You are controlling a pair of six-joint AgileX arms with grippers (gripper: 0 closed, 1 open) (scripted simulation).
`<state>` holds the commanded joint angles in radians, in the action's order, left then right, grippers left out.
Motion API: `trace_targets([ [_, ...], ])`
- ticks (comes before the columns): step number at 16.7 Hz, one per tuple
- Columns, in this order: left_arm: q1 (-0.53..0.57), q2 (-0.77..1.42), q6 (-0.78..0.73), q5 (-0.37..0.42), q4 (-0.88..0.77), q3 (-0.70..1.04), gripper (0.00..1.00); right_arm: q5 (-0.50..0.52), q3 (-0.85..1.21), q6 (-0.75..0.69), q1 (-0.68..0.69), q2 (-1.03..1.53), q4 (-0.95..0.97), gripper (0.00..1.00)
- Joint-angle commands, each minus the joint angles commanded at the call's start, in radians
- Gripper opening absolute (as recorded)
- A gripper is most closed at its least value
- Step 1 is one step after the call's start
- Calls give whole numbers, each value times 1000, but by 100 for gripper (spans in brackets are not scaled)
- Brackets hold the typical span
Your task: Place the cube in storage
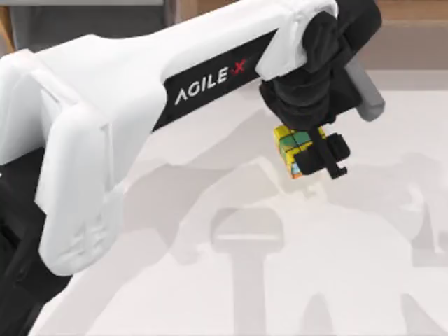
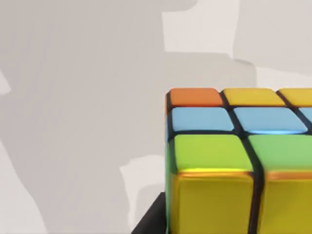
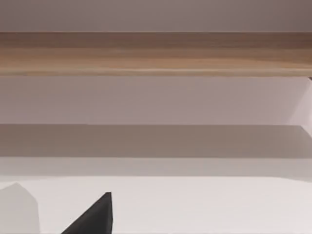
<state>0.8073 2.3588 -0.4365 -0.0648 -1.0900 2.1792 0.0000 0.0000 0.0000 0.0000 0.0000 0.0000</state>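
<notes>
The cube (image 1: 292,142), a small puzzle cube with yellow, green, blue and orange tiles, hangs above the white table toward the back right in the top view. My left gripper (image 1: 305,151) is shut on it, with one black finger (image 1: 332,157) showing on the cube's right side. In the left wrist view the cube (image 2: 234,161) is very close, and a dark finger edge (image 2: 150,222) shows beside it. A single dark fingertip (image 3: 95,217) of my right gripper pokes into the right wrist view. The storage is mostly out of view.
My left arm's white link (image 1: 105,119) reaches across the table from the left. A grey cylindrical bar (image 1: 367,92) sticks out by the wrist. A wooden band (image 3: 156,53) runs along the wall behind the white table (image 1: 280,280).
</notes>
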Motion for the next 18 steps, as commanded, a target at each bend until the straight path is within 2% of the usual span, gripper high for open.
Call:
trace_targets([
  [4, -253, -18, -1, 0, -272, 108, 0, 0, 0, 0, 0, 0, 0, 100],
  [9, -646, -9, 7, -26, -499, 327, 0, 0, 0, 0, 0, 0, 0, 100],
  [14, -981, 118, 30, -17, -574, 533, 0, 0, 0, 0, 0, 0, 0, 100],
  [18, -1110, 293, 59, 29, -566, 619, 0, 0, 0, 0, 0, 0, 0, 100],
])
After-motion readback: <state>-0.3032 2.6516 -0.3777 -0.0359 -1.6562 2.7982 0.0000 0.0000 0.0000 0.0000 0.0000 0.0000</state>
